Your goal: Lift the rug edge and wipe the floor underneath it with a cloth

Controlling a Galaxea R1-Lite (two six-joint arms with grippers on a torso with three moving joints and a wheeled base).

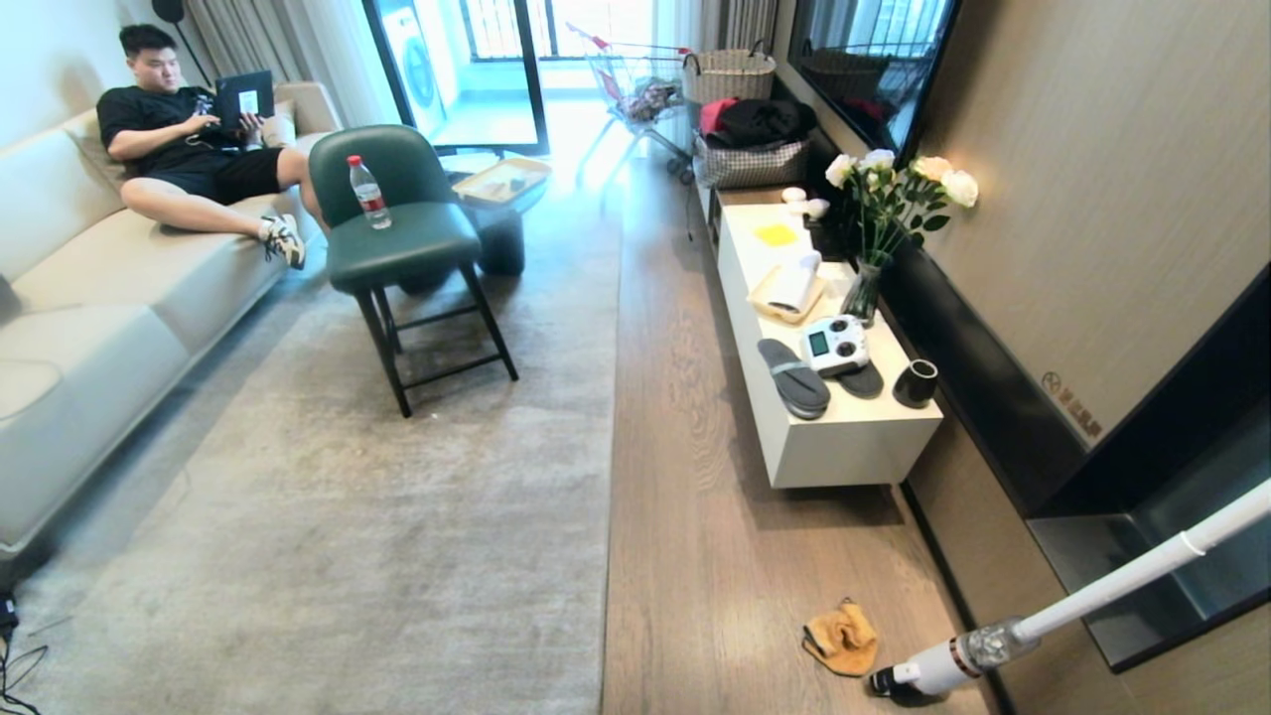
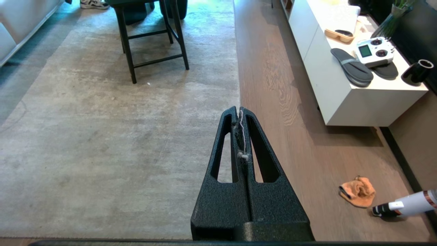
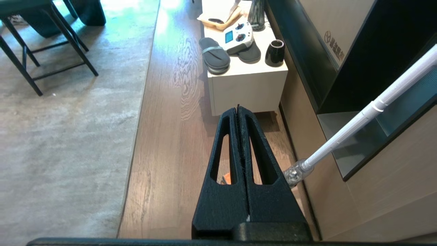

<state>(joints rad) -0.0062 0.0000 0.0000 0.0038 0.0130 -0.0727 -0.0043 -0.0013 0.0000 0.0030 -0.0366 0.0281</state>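
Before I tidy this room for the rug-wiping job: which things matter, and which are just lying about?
Job:
rug edge
floor
orange cloth
left gripper and right gripper, both shut and empty

Lying about:
slippers
remote controller
black cup
vacuum wand

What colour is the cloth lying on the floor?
Orange-tan; the cloth shows best in the left wrist view.

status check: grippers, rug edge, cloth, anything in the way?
Left gripper and right gripper shut, empty. Rug edge flat, unlifted. Orange cloth on the floor, vacuum head right beside it.
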